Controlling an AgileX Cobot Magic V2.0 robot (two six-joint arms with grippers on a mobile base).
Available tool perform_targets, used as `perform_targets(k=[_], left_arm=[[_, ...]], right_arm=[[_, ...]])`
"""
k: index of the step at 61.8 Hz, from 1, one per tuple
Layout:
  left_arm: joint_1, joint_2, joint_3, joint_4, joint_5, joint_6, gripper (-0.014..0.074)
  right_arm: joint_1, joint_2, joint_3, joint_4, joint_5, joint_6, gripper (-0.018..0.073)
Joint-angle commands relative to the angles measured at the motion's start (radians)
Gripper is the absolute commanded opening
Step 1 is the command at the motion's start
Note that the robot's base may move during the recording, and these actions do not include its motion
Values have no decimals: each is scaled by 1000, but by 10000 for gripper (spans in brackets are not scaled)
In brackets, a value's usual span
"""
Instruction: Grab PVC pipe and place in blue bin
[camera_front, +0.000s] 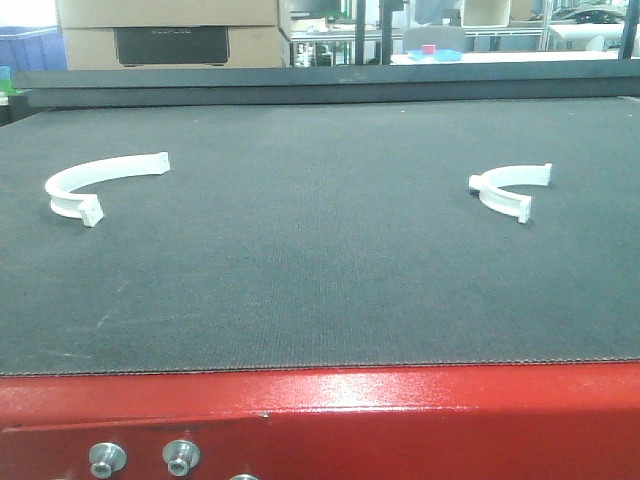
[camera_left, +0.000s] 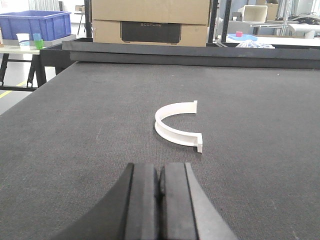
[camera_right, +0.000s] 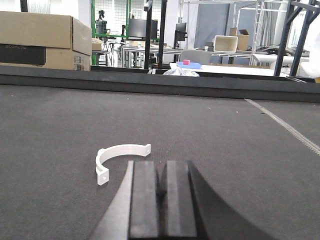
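Workshop room with shelving and benches at the back, and a big table (camera_front: 320, 290) topped with dark grey matting and a red front edge (camera_front: 420, 415). A cardboard box (camera_left: 150, 11) sits just past the far edge. There are two white half-ring bits of pipe lying flat on the matting, well apart from each other. The left pipe piece (camera_front: 100, 168) is close to the left edge and the right pipe piece (camera_front: 498, 199) is near the right edge.

The blue bin (camera_left: 35, 24) is off the table, on a side bench beyond the far left corner.

The left gripper (camera_left: 161, 172) has its pads pressed together with nothing in them, and the left pipe piece (camera_left: 172, 132) lies just ahead of it. Same for the right gripper (camera_right: 161, 172): pads together, nothing held, with the right pipe piece (camera_right: 122, 148) ahead and a bit to its left.
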Motion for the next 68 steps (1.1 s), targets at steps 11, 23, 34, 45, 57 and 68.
perform_targets(k=[11,23,34,45,57,68], left_arm=[[0,-3,-2,2,-13,-7,-111],[0,-3,-2,2,-13,-7,-111],[0,-3,-2,2,-13,-7,-111],[0,-3,-2,2,-13,-7,-111],[0,-3,-2,2,-13,-7,-111],[0,-3,-2,2,-13,-7,-111]], right_arm=[[0,-2,2,-2,-29,1,-169],[0,-2,2,125,-149,1,-169],[0,-2,-49,154,-116,1,-169],[0,-2,-163,90,66,1,-169],[0,-2,-235,70,218,1,-169],[0,-2,-317,70,336,1,-169]])
